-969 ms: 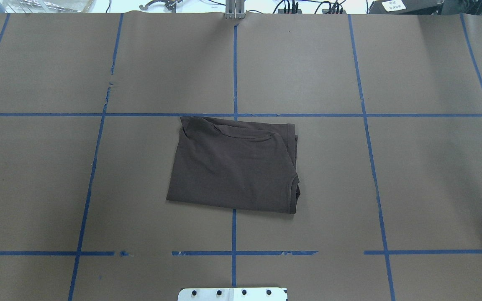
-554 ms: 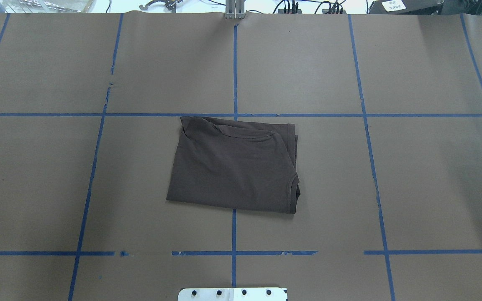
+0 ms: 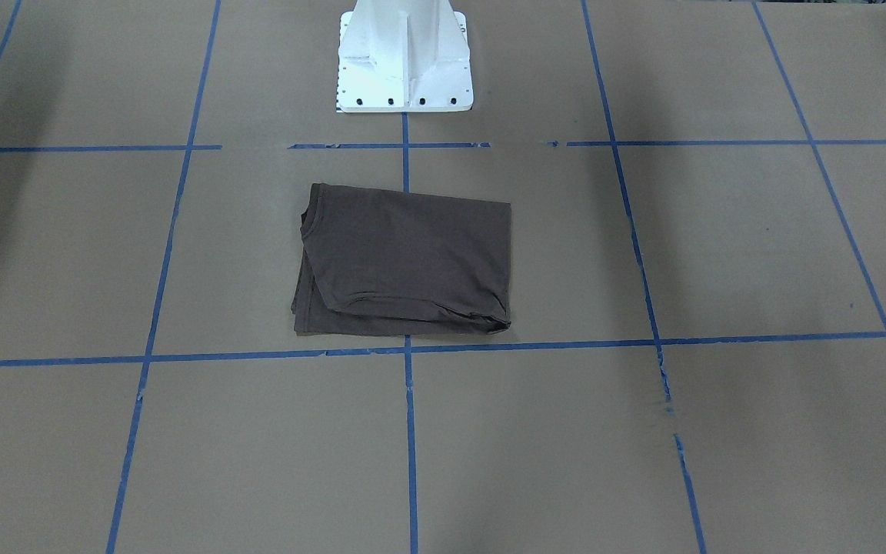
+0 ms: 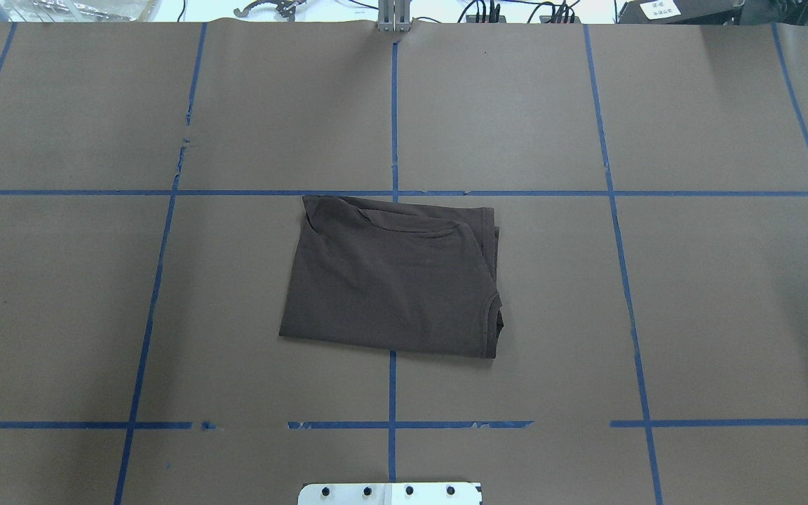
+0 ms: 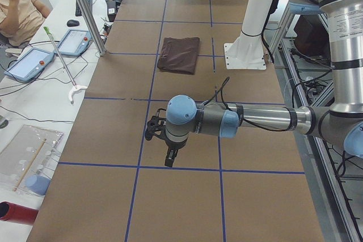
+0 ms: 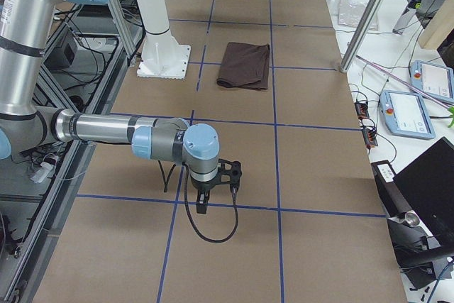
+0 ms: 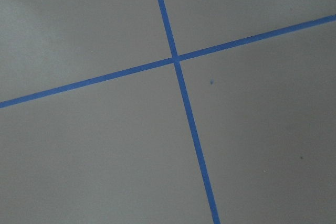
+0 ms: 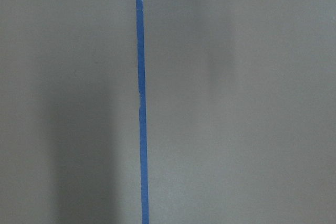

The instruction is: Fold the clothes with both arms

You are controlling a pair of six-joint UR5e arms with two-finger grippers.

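The left gripper (image 5: 170, 160) hangs fingers-down over the bare tabletop (image 4: 726, 294), well out to the left of the white pedestal (image 3: 404, 54). It shows only in a side view, so it cannot be told whether its fingers are spread or pressed together. No cloth hangs from it. The right gripper (image 6: 203, 204) mirrors that pose well out to the pedestal's right, and its state cannot be told either. Each wrist camera looks down on nothing but brown paper and blue tape lines (image 7: 176, 59).

The T-shirt (image 4: 393, 277) lies flat just in front of the pedestal, apart from both grippers. It is folded into a compact rectangle, with the ribbed neck at the edge on the pedestal's right. Its edge farthest from the pedestal shows layers that do not quite line up.

Judging by this, the folding looks done or nearly so. The arms are probably drawn wide to leave the garment unshadowed and in clear view.
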